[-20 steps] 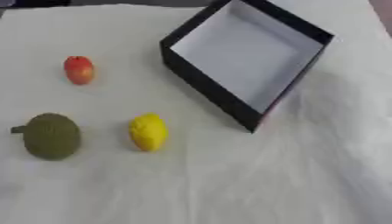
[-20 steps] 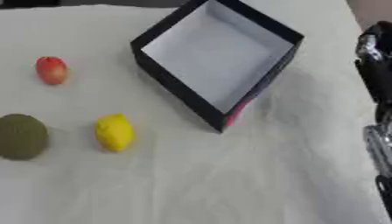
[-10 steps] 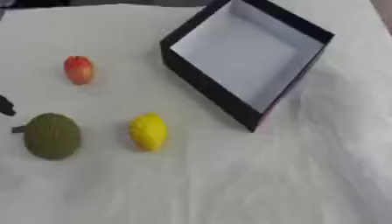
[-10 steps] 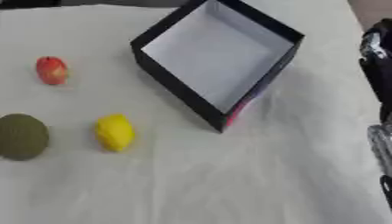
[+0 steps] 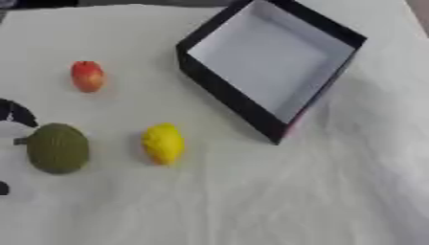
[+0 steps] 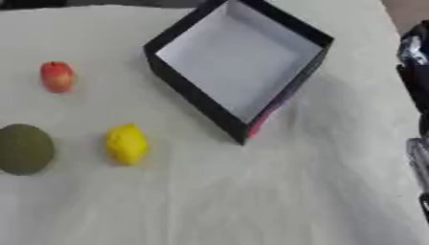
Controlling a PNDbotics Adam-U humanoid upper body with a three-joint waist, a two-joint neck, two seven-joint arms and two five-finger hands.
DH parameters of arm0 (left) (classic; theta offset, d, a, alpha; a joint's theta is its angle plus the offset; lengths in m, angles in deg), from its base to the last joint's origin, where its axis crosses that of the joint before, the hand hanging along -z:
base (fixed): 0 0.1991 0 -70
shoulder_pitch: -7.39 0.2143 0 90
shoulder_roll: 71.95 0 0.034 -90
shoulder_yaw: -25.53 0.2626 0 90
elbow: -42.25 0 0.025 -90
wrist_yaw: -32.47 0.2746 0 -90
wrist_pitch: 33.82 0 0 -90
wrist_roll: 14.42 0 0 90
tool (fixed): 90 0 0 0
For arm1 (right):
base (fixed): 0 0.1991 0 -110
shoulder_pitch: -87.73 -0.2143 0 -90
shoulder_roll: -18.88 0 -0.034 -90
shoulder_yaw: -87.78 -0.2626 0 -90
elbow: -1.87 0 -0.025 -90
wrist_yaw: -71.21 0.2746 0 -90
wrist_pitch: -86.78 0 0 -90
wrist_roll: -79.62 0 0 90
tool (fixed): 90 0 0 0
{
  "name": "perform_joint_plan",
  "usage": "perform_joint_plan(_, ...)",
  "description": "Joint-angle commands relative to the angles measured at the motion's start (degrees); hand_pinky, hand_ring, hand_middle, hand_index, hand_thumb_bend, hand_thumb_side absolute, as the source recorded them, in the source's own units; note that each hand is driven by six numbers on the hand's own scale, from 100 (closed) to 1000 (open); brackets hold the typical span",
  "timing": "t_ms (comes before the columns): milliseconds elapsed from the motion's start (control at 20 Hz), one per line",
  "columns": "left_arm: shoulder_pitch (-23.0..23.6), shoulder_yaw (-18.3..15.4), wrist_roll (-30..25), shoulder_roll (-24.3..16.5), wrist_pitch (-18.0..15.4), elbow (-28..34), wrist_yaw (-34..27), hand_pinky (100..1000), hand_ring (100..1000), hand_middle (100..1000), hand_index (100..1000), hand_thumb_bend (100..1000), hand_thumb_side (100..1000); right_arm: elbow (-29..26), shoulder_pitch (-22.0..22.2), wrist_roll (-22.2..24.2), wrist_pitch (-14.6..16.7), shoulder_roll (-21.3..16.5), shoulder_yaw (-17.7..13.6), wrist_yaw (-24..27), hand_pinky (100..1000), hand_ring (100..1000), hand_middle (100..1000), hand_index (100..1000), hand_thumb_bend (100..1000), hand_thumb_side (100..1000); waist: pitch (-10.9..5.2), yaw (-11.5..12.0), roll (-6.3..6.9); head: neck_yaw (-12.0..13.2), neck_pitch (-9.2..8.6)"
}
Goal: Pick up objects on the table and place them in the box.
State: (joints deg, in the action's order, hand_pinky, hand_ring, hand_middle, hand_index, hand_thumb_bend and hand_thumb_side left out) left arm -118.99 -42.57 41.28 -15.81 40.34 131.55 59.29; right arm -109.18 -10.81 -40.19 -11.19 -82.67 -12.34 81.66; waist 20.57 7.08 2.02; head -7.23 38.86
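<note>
The black square box with a pale inside [image 5: 270, 62] sat empty at the far right of the white cloth-covered table [image 5: 251, 201]. A small red fruit [image 5: 87, 75], a bumpy olive-green fruit [image 5: 57, 147] and a yellow lemon-shaped fruit [image 5: 163, 143] lay left of it. The left hand [image 5: 15, 112] was just a dark sliver at the left edge, beside the green fruit, the right hand [image 6: 415, 62] got cut off at the right edge, fingers impossible to read on either

No legible text or labels anywhere.

We see only a dark curved sliver of our left hand [image 5: 15, 114] at the left edge. Our right arm [image 6: 416, 72] runs down the right edge, its fingers indistinguishable.
</note>
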Motion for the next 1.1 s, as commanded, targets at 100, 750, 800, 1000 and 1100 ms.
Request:
perform_joint_plan(100, -2.64, 1.65, 1.87, 3.05, -0.66, -3.52, 3.41, 832, 843, 833, 886, 545, 301, -0.53, -0.48, 0.38, 0.10, -1.67, -0.04, 0.28, 859, 787, 659, 777, 100, 478, -1.17, -0.07, 0.68, 0.16, 0.22)
perform_joint_plan(750, -4.31, 0.85, 5.51, 3.55, -1.79, -0.70, 0.25, 737, 709, 694, 745, 100, 129, -0.59, -0.69, 0.91, -0.17, -1.85, 0.51, 0.19, 860, 787, 660, 778, 100, 482, -1.18, -0.37, 0.91, 0.44, 0.58)
perform_joint_plan(800, -4.54, -0.03, 5.39, 2.75, -2.05, 0.85, -0.70, 738, 711, 697, 747, 100, 125, -0.59, -0.65, 0.83, -0.15, -1.91, 0.43, 0.20, 860, 787, 660, 778, 100, 482, -1.22, -0.32, 0.99, 0.45, 0.60)
perform_joint_plan(1000, -6.27, -4.21, 5.09, 0.47, -0.93, 6.76, -4.34, 745, 722, 708, 757, 100, 115, -0.54, -0.45, 0.39, 0.00, -2.13, -0.01, 0.34, 860, 787, 659, 779, 100, 481, -1.42, -0.14, 1.35, 0.43, 0.46)
perform_joint_plan(1100, -7.36, -6.23, 4.65, -0.14, 0.81, 9.91, -6.27, 744, 722, 707, 755, 100, 100, -0.49, -0.41, 0.10, 0.13, -2.18, -0.28, 0.46, 860, 788, 660, 779, 100, 481, -1.47, -0.13, 1.51, 0.35, 0.33)
